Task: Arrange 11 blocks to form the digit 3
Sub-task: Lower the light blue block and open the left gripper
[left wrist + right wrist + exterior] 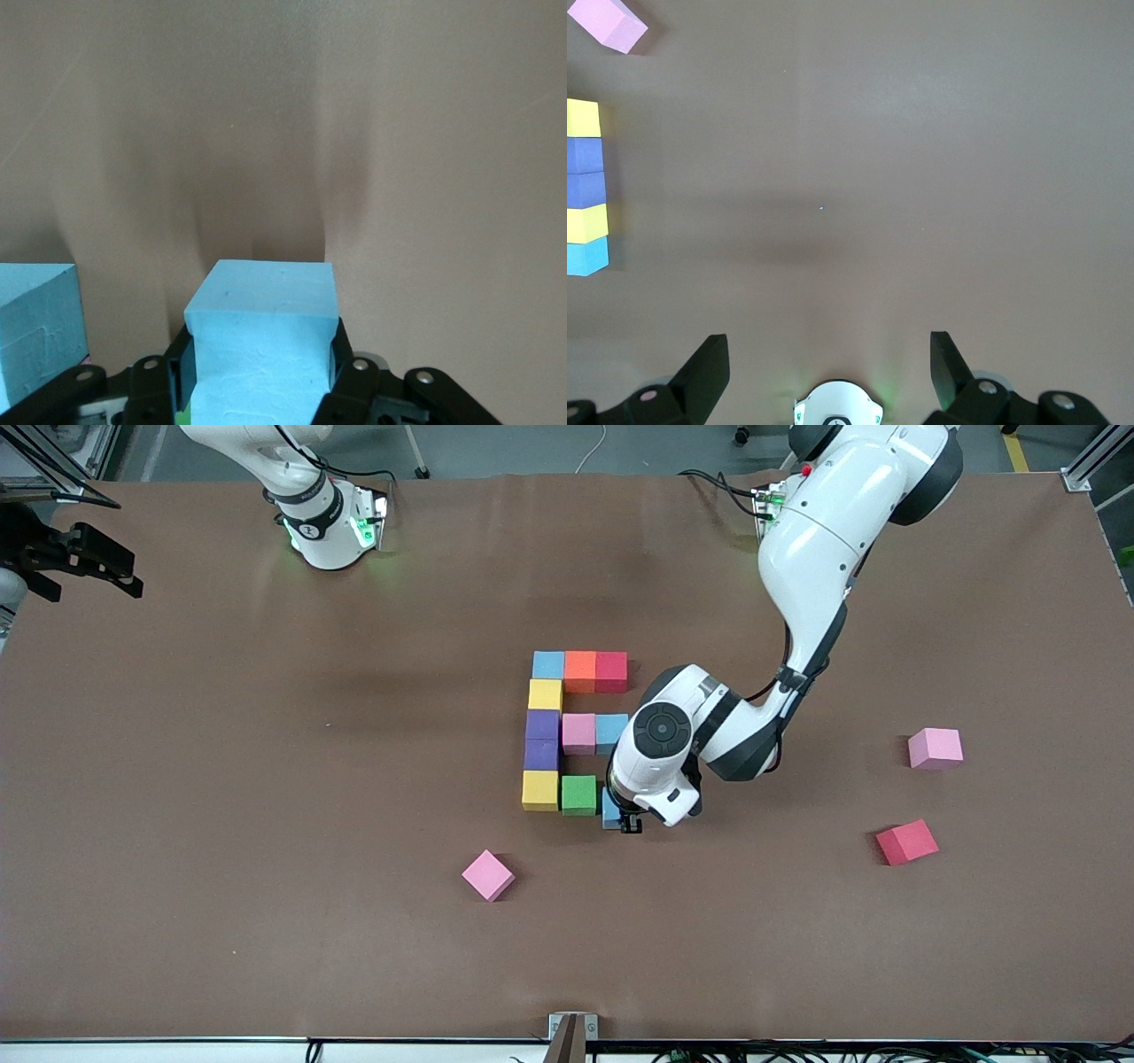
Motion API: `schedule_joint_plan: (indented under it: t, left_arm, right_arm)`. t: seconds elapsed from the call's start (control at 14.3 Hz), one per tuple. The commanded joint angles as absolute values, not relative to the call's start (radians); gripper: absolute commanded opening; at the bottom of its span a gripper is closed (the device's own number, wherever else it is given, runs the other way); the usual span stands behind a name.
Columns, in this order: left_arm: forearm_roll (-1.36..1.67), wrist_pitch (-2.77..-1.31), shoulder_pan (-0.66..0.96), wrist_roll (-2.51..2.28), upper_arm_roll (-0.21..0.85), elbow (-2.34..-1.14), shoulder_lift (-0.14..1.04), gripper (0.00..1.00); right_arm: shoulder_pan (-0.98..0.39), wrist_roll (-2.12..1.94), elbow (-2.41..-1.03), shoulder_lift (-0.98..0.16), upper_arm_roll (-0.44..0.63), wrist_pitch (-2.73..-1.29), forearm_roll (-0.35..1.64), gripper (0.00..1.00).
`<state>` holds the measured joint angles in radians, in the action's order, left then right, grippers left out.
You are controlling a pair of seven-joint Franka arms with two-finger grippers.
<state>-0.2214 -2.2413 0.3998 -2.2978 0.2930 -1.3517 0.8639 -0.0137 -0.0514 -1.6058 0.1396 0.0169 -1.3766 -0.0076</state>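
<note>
right gripper (824,354) waits high over bare table (266,779) at its own end, fingers spread, holding nothing. the digit 3 (567,731) sits mid-table, ten cubes touching, only the corner beside the green block (578,794) left to fill. left gripper (625,819) is down at that corner, fingers clamped on opposite flat faces of the blue block (264,341). block looks light, matte, foam-like (slightly squashy, probably grippy); side faces are the sensible hold. spare pink block (488,874) lies loose nearer the camera.
</note>
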Motion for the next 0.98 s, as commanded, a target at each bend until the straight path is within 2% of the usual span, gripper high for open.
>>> schedule_joint_plan:
  t: [0.0, 0.7, 0.91]
  left_arm:
    - [-0.202, -2.23, 0.411, -2.278, 0.284, -1.336, 0.867, 0.16]
    - [-0.169, -2.192, 0.42, -2.279, 0.294, -1.345, 0.862, 0.16]
    - [-0.16, -2.192, 0.423, -2.279, 0.296, -1.344, 0.864, 0.22]
  right_arm:
    - [-0.008, -0.06, -1.618, 0.155, 0.014, -1.374, -0.011, 1.0]
    - [-0.008, -0.06, -1.618, 0.155, 0.014, -1.376, -0.011, 1.0]
    - [-0.008, -0.06, -1.618, 0.155, 0.014, -1.376, -0.011, 1.0]
